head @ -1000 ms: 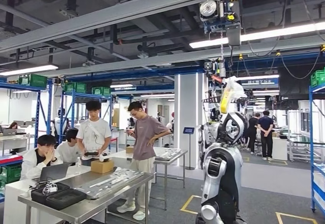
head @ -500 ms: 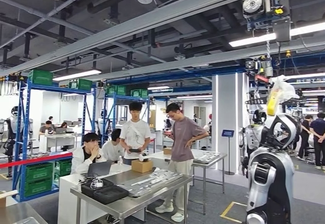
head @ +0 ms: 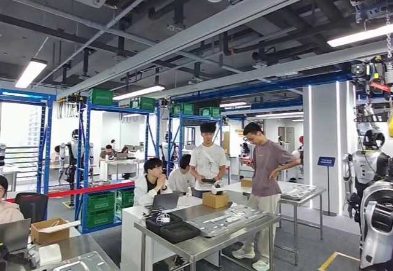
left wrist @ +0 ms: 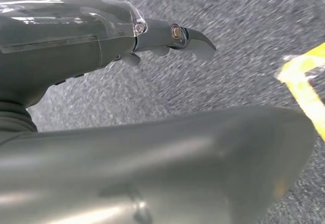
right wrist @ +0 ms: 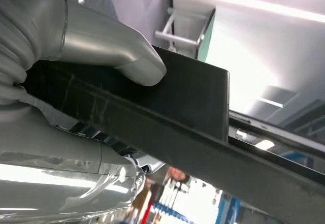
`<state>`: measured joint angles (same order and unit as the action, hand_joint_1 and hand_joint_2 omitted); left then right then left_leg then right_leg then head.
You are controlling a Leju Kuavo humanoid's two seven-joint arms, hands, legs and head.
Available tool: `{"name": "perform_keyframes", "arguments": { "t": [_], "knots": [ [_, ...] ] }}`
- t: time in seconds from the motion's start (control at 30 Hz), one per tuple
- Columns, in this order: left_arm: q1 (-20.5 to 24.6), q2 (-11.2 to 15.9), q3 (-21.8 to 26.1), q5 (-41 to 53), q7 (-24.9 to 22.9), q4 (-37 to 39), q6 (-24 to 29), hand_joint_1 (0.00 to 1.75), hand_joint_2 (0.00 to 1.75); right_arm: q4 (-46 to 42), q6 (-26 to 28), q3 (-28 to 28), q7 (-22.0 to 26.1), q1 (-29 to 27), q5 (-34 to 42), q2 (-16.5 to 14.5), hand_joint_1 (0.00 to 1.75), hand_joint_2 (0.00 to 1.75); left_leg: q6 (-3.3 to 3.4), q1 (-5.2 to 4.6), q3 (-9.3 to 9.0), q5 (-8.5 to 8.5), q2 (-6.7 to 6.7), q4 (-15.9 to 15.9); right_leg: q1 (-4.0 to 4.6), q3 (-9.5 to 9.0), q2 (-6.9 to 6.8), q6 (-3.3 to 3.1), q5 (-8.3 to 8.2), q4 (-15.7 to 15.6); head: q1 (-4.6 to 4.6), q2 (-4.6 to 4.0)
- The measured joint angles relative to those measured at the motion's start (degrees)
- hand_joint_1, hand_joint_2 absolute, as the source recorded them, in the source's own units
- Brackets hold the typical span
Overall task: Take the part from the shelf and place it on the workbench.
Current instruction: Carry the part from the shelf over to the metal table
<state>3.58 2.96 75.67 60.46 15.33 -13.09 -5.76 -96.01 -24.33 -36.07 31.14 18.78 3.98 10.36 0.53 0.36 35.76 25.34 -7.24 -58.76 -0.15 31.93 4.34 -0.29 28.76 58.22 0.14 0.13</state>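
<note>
Blue shelving point(head: 93, 160) is lining the workshop behind a steel tabletop point(head: 218, 237). Right hand point(right wrist: 76, 97) is gripping the dark flat part point(right wrist: 184, 112), thumb on top; left hand point(left wrist: 115, 36) is hanging over grey floor point(left wrist: 237, 41), fingers holding nothing.

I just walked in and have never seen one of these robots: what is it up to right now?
The robot is carrying a part. Its right hand grips a flat dark part, with the thumb pressed on one face. Its left hand hangs over the grey floor and holds nothing. Ahead stand steel workbenches and blue shelves, with several people nearby. The part is not yet set down.
</note>
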Motion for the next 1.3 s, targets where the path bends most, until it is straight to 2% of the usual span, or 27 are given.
{"name": "perform_keyframes", "arguments": {
  "t": [0.03,0.1,0.17,0.23,0.27,0.3,0.37,0.4,0.47,0.53,0.57,0.63,0.67,0.7,0.73,0.77,0.8,0.83,0.9,0.93,0.97,1.03,1.07,1.13,1.2,1.27,1.3],
  "knots": [
    [-0.15,0.00,0.00,0.05,0.04,0.00,-0.01,0.00,1.75,0.01,-0.13,-0.01,-0.02,0.20,0.00,-0.02,1.75,1.75,-0.27,0.06,0.12,-0.03,0.01,0.02,-0.04,-0.16,-0.66,-0.16,-0.12,-0.27,0.01,0.00],
    [-0.28,-0.04,-0.01,0.16,0.18,0.00,-0.13,0.00,1.75,-0.01,-0.34,-0.01,-0.06,0.54,0.05,-0.11,1.75,1.75,-0.82,-0.08,0.79,1.06,2.23,-1.36,-0.27,-0.63,-2.10,-0.57,-0.40,-0.95,0.01,0.00],
    [0.01,-0.07,-0.02,0.20,0.38,0.00,-0.25,0.00,1.75,0.03,-0.44,0.00,-0.14,0.67,0.10,-0.18,1.75,1.75,-1.45,0.07,3.29,4.06,5.11,-6.64,-0.26,-0.92,-3.72,-0.80,-0.42,-1.21,0.02,0.00],
    [0.30,-0.07,-0.02,0.21,0.49,0.00,-0.31,0.00,1.75,0.15,-0.60,-0.01,-0.28,0.68,0.13,-0.17,1.75,1.75,-2.11,0.62,6.35,6.48,6.04,-12.90,-0.25,-0.98,-5.43,-0.80,-0.27,-1.19,0.03,0.00],
    [0.29,-0.07,-0.02,0.22,0.51,0.00,-0.33,0.00,1.75,0.21,-0.68,-0.02,-0.37,0.67,0.15,-0.17,1.75,1.75,-2.39,0.92,6.87,6.40,6.32,-14.01,-0.29,-1.02,-6.18,-0.70,-0.17,-1.17,0.02,0.00],
    [0.22,-0.07,-0.02,0.23,0.52,0.00,-0.35,0.00,1.75,0.26,-0.74,-0.02,-0.44,0.66,0.17,-0.17,1.75,1.75,-2.65,1.22,6.43,5.43,6.67,-13.26,-0.35,-1.11,-6.88,-0.53,-0.02,-1.14,0.02,0.00],
    [0.12,-0.08,-0.01,0.24,0.52,0.00,-0.36,0.00,1.75,0.30,-0.76,-0.02,-0.50,0.71,0.20,-0.17,1.75,1.75,-3.15,1.61,3.16,2.14,8.27,-7.10,-0.50,-1.42,-8.13,0.06,0.45,-0.94,0.03,0.00],
    [0.20,-0.13,-0.01,0.24,0.52,0.00,-0.37,0.00,1.75,0.29,-0.76,0.01,-0.50,0.78,0.22,-0.17,1.75,1.75,-3.09,1.51,1.57,1.05,9.39,-3.96,-0.43,-1.53,-8.69,0.50,0.78,-0.71,0.03,0.00],
    [0.41,-0.21,-0.01,0.25,0.52,0.00,-0.37,0.00,1.75,0.28,-0.76,0.07,-0.53,0.90,0.25,-0.16,1.75,1.75,-2.28,1.05,0.21,0.59,10.75,-0.96,-0.22,-1.72,-9.71,1.37,1.24,-0.49,0.04,0.00],
    [0.23,-0.24,0.00,0.29,0.50,0.00,-0.36,0.00,1.75,0.27,-0.78,0.09,-0.56,0.93,0.27,-0.15,1.75,1.75,-1.08,0.63,0.31,0.74,9.88,-0.87,-0.30,-2.07,-10.62,2.04,1.47,-0.69,0.04,0.00],
    [0.00,-0.24,0.00,0.33,0.48,0.00,-0.35,0.00,1.75,0.27,-0.79,0.10,-0.56,0.92,0.28,-0.15,1.75,1.75,-0.68,0.56,0.28,0.72,9.34,-0.79,-0.49,-2.19,-10.16,2.34,1.89,-0.52,0.03,0.00],
    [-0.12,-0.22,0.00,0.48,0.42,0.00,-0.27,0.00,1.75,0.27,-0.79,0.15,-0.55,0.87,0.37,-0.12,1.75,1.75,0.11,0.55,0.19,0.66,8.29,-0.65,-0.76,-0.93,-7.52,2.59,4.26,2.72,0.03,0.00],
    [-0.03,-0.22,0.00,0.55,0.38,0.00,-0.23,0.00,1.75,0.30,-0.79,0.20,-0.56,0.77,0.42,-0.07,1.75,1.75,0.41,0.46,0.18,0.67,7.67,-0.65,-0.76,0.68,-5.99,2.45,6.08,6.17,0.02,0.00],
    [0.12,-0.22,0.00,0.60,0.31,0.00,-0.20,0.00,1.75,0.34,-0.79,0.23,-0.57,0.60,0.46,0.00,1.75,1.75,0.65,0.30,0.17,0.68,6.97,-0.66,-0.66,2.74,-5.19,2.20,7.81,10.26,0.03,0.00],
    [0.22,-0.22,0.00,0.63,0.25,0.00,-0.20,0.00,1.75,0.40,-0.79,0.27,-0.59,0.40,0.48,0.08,1.75,1.75,0.83,0.08,0.16,0.69,6.21,-0.68,-0.51,4.66,-4.89,1.92,8.87,13.78,0.03,0.00],
    [0.23,-0.22,0.00,0.66,0.18,0.00,-0.21,0.00,1.75,0.46,-0.79,0.29,-0.62,0.20,0.48,0.14,1.75,1.75,0.94,-0.15,0.11,0.71,5.42,-0.69,-0.34,5.92,-4.74,1.61,8.92,15.73,0.03,0.00],
    [0.19,-0.23,0.00,0.69,0.12,0.00,-0.23,0.00,1.75,0.51,-0.79,0.32,-0.64,0.06,0.48,0.16,1.75,1.75,1.01,-0.35,0.02,0.72,4.64,-0.71,-0.12,6.19,-4.56,1.23,7.79,15.44,0.04,0.00],
    [0.13,-0.25,0.00,0.72,0.10,0.00,-0.27,0.00,1.75,0.52,-0.79,0.35,-0.66,0.01,0.48,0.17,1.75,1.75,1.06,-0.51,-0.12,0.73,3.83,-0.72,0.17,5.42,-4.11,0.77,5.63,12.94,0.04,0.00],
    [0.14,-0.49,0.00,0.75,0.11,0.01,-0.34,0.00,1.75,0.52,-0.79,0.45,-0.67,0.06,0.54,0.18,1.75,1.75,1.08,-0.65,-0.28,0.74,2.33,-0.72,0.65,2.72,-1.74,-0.29,1.07,5.57,0.04,0.00],
    [0.22,-0.64,0.00,0.76,0.14,0.01,-0.37,0.00,1.75,0.51,-0.79,0.49,-0.68,0.10,0.57,0.19,1.75,1.75,1.02,-0.60,-0.23,0.70,1.64,-0.74,0.80,1.65,-0.62,-0.63,-0.23,2.81,0.04,0.01],
    [0.26,-0.77,0.00,0.76,0.17,0.02,-0.38,0.00,1.75,0.51,-0.80,0.52,-0.71,0.14,0.60,0.19,1.75,1.75,0.91,-0.47,-0.06,0.63,1.03,-0.76,0.90,1.08,0.08,-0.83,-0.63,1.33,0.04,0.01],
    [0.08,-0.85,0.01,0.76,0.22,0.02,-0.39,0.00,1.75,0.50,-0.81,0.53,-0.86,0.21,0.63,0.19,1.75,1.75,0.44,-0.25,0.22,0.36,-0.10,-0.58,0.93,0.58,-0.55,-0.90,-0.48,0.30,0.04,0.01],
    [-0.09,-0.87,0.01,0.76,0.23,0.02,-0.43,0.00,1.75,0.50,-0.81,0.53,-0.96,0.24,0.64,0.17,1.75,1.75,0.22,-0.29,0.29,0.40,0.27,-0.57,0.83,0.28,-1.17,-0.97,-0.60,-0.26,0.04,0.00],
    [-0.19,-0.91,0.01,0.75,0.28,0.02,-0.52,0.00,1.75,0.47,-0.83,0.53,-1.06,0.25,0.91,0.13,1.75,1.75,-0.28,-0.42,1.10,1.87,2.88,-2.35,0.56,-0.37,-2.32,-1.11,-0.97,-1.32,0.04,0.00],
    [0.05,-0.92,0.00,0.74,0.36,0.02,-0.58,0.00,1.75,0.49,-0.87,0.53,-1.08,0.11,1.39,0.11,1.75,1.75,-0.96,-0.07,3.93,5.26,5.65,-8.43,0.54,-0.62,-3.45,-1.18,-1.05,-1.65,0.04,0.00],
    [0.13,-0.92,0.00,0.75,0.42,0.02,-0.67,0.00,1.75,0.54,-0.90,0.53,-1.08,-0.19,1.66,0.11,1.75,1.75,-1.71,0.64,6.57,7.21,6.35,-14.18,0.44,-0.63,-4.44,-1.08,-0.93,-1.64,0.04,0.00],
    [0.06,-0.92,0.00,0.75,0.43,0.02,-0.72,0.00,1.75,0.55,-0.90,0.53,-1.08,-0.34,1.72,0.09,1.75,1.75,-2.07,0.99,6.63,6.74,6.49,-14.53,0.34,-0.66,-4.77,-0.94,-0.84,-1.61,0.04,0.00]
  ]
}}
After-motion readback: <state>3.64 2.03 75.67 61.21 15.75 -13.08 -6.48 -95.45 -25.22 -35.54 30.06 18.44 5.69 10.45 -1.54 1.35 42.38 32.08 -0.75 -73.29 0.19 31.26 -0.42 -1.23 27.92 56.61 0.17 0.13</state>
